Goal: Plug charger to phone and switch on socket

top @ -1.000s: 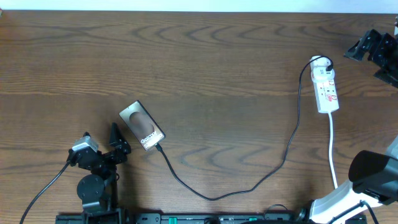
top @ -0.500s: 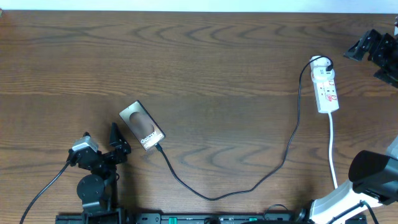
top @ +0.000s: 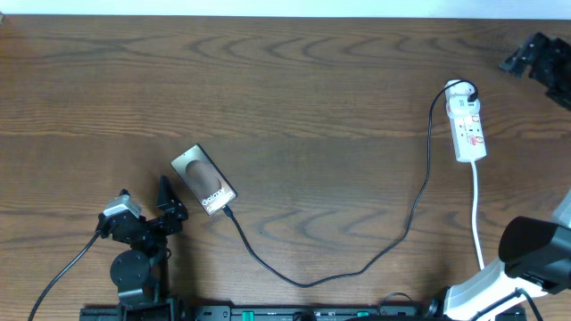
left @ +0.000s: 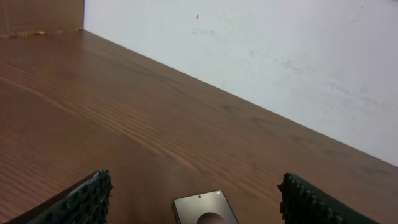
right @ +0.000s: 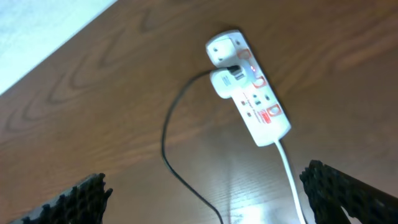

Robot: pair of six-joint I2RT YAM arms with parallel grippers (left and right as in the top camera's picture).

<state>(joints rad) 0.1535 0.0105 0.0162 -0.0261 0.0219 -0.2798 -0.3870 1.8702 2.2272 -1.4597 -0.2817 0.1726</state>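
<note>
The left pincer gapes wide and empty just beside the phone, which lies flat on the tabletop with the charger reaching its near end, while the right pincer, equally wide and empty, hangs near the socket at the far right

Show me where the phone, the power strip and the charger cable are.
phone (top: 203,180): overhead view, on the brown oval in the middle of its face.
power strip (top: 468,130): overhead view, middle of its white body.
charger cable (top: 308,283): overhead view, lowest bend of the black loop.
</note>
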